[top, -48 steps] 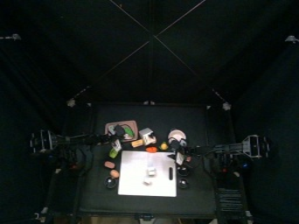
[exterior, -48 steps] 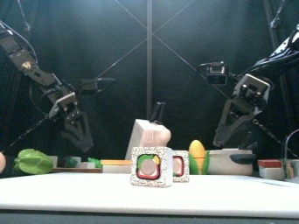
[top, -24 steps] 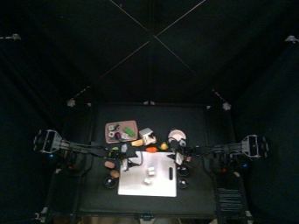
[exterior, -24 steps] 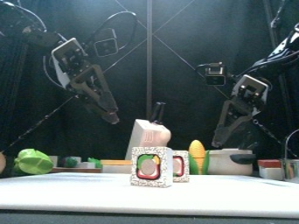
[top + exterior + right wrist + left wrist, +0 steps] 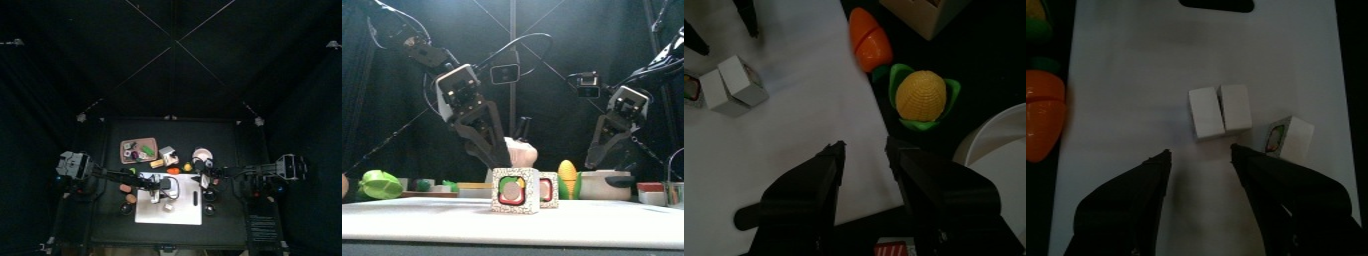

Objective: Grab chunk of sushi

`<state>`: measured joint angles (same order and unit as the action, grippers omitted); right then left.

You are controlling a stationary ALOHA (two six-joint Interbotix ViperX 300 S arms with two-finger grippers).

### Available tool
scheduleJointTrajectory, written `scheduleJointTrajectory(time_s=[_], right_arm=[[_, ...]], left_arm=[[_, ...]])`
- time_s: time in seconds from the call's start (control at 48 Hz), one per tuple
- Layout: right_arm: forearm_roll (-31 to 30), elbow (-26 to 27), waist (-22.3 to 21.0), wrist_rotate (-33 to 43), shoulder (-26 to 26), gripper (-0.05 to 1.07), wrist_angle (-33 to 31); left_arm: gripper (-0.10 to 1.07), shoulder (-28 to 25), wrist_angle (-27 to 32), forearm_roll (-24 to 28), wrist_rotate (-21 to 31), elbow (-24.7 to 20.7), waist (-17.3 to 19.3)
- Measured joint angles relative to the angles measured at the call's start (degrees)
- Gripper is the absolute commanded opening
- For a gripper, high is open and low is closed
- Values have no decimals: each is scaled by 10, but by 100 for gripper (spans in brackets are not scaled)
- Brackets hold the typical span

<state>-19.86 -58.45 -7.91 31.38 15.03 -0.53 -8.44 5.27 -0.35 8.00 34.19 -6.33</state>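
A: Left gripper (image 5: 1200, 165) hangs over the white plastic cutting board (image 5: 1120, 90), its two black jaws spread wide, nothing between them.

B: And the target?

A: Two white-sided sushi blocks (image 5: 1220, 108), standing side by side and touching, mid-board in the left wrist view, just ahead of the jaw tips. In the front view the near piece's face shows a pink and green filling (image 5: 512, 190). A third piece (image 5: 1288, 137) stands turned at an angle, at about four o'clock from the pair.

B: What can go wrong?

A: Plenty. The pair touch, so wide jaws may straddle both and pinch two chunks, or one finger may land on the seam and shove a block over. They stand upright on a slick board; I judge a glancing touch topples them.

B: The neighbours?

A: An orange toy carrot (image 5: 1042, 110) sits off the board at nine o'clock from the pair, well apart. Little risk there.

B: Right arm?

A: The right gripper (image 5: 865, 165) rests with a narrow gap between its jaws, holding nothing, near a yellow corn cob in green husk (image 5: 925, 95). Out of the way.
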Motion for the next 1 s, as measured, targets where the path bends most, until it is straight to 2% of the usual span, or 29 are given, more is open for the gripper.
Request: scheduleJointTrajectory(time_s=[0.458, 1.0], right_arm=[[1, 0, 1, 1, 0, 77, 0], [0, 0, 1, 0, 0, 77, 0]], left_arm=[[87, -29, 14, -18, -2, -40, -6], [86, -34, 17, 17, -2, -46, -3]])
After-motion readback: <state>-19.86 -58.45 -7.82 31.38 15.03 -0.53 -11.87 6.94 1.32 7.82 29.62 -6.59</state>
